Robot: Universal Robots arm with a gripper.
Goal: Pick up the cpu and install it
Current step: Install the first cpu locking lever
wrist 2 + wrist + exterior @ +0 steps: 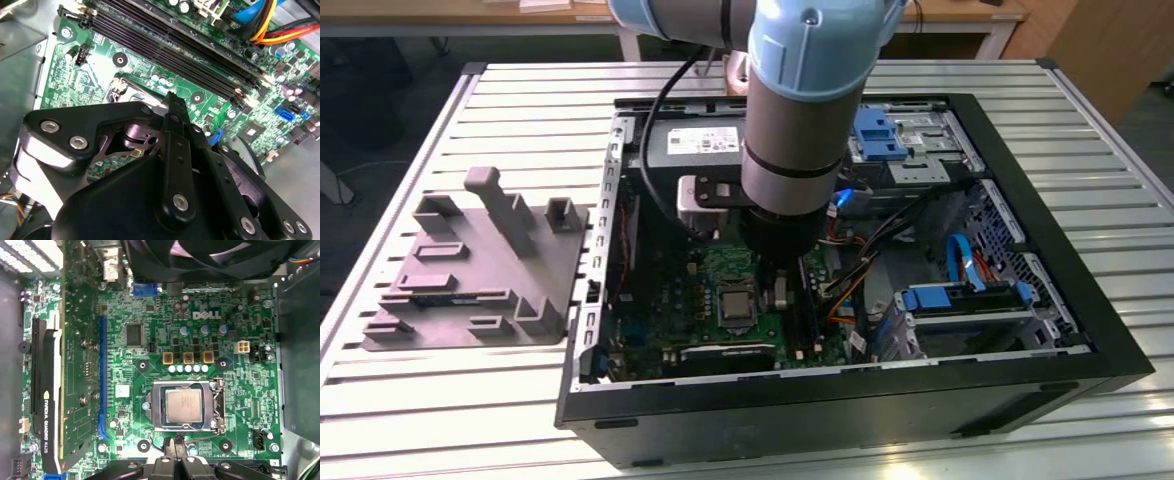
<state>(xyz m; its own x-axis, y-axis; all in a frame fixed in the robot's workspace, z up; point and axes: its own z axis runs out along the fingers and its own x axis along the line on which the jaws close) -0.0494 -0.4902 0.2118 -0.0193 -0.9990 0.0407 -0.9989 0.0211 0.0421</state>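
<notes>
My end effector (174, 460) hangs inside the open computer case (1067, 300), low over the green motherboard (150, 315). Fingers look pressed together, holding nothing. The cpu (183, 405) sits flat in the metal-framed socket (158, 407), just beside my fingertips. Grey fixture (467, 270) rests on the surface (400, 400).

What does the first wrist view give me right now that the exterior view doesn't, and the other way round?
First wrist view: the small square cpu with its pale silvery metal top lies flat inside the dark metal-framed socket, with a long graphics card standing beside it. Exterior view: the grey plastic fixture with posts and slots on the slatted metal table, outside the black computer case, and the arm reaching down into it. Both show the green motherboard.
</notes>
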